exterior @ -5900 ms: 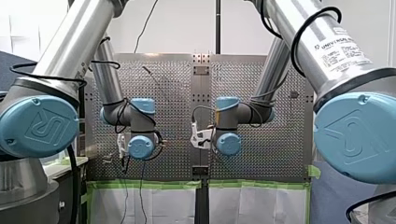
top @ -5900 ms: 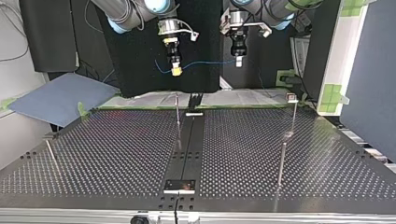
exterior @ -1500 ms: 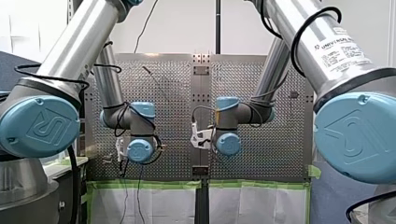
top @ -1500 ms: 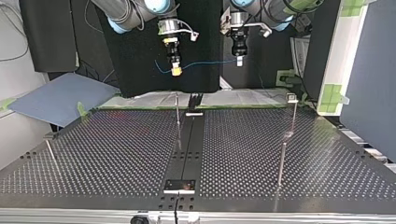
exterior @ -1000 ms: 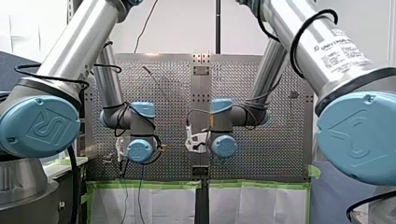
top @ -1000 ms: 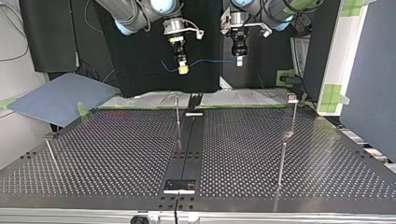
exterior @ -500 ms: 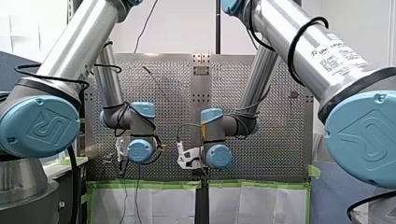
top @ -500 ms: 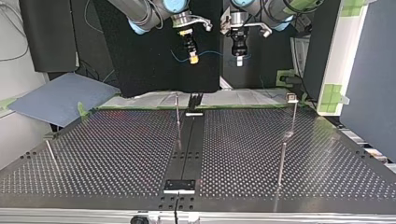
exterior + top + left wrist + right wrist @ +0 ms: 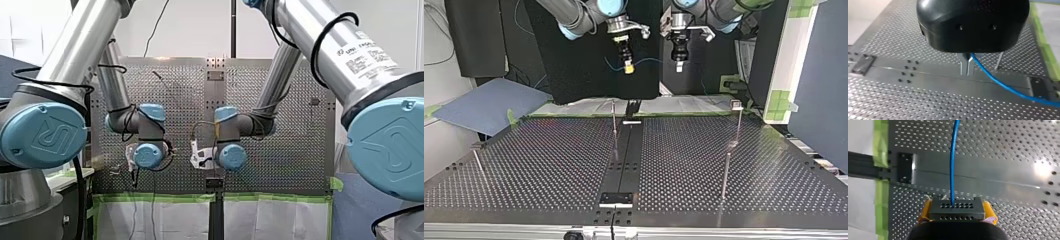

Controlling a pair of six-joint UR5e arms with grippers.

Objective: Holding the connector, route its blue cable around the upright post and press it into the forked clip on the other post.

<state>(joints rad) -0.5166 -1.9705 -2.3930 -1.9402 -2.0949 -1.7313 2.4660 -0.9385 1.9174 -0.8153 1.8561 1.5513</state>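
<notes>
In the right wrist view my right gripper [image 9: 957,206] has its yellow pads shut on a dark connector block [image 9: 957,213]. The blue cable [image 9: 953,162] runs straight out of the block, ahead of the gripper. My left gripper [image 9: 967,71] has its metal fingers shut on the same blue cable [image 9: 1000,85], which trails off to one side. In the top view both grippers hang high above the table's far edge, my right gripper [image 9: 627,67] left of my left gripper [image 9: 678,64], with the cable [image 9: 646,61] sagging between them. An upright post [image 9: 614,120] stands below my right gripper. A post with a clip head [image 9: 737,106] stands at the right.
The perforated table [image 9: 549,170] has a dark centre rail [image 9: 626,155] with a plate at its near end [image 9: 616,199]. Another thin post [image 9: 725,175] rises at the near right and a short one [image 9: 478,165] at the left. Green tape [image 9: 880,145] edges the table.
My right gripper, with the connector, has moved toward the top view's right and a little lower, closer to my left gripper. The cable between them has gone slack. My left gripper has barely moved.
</notes>
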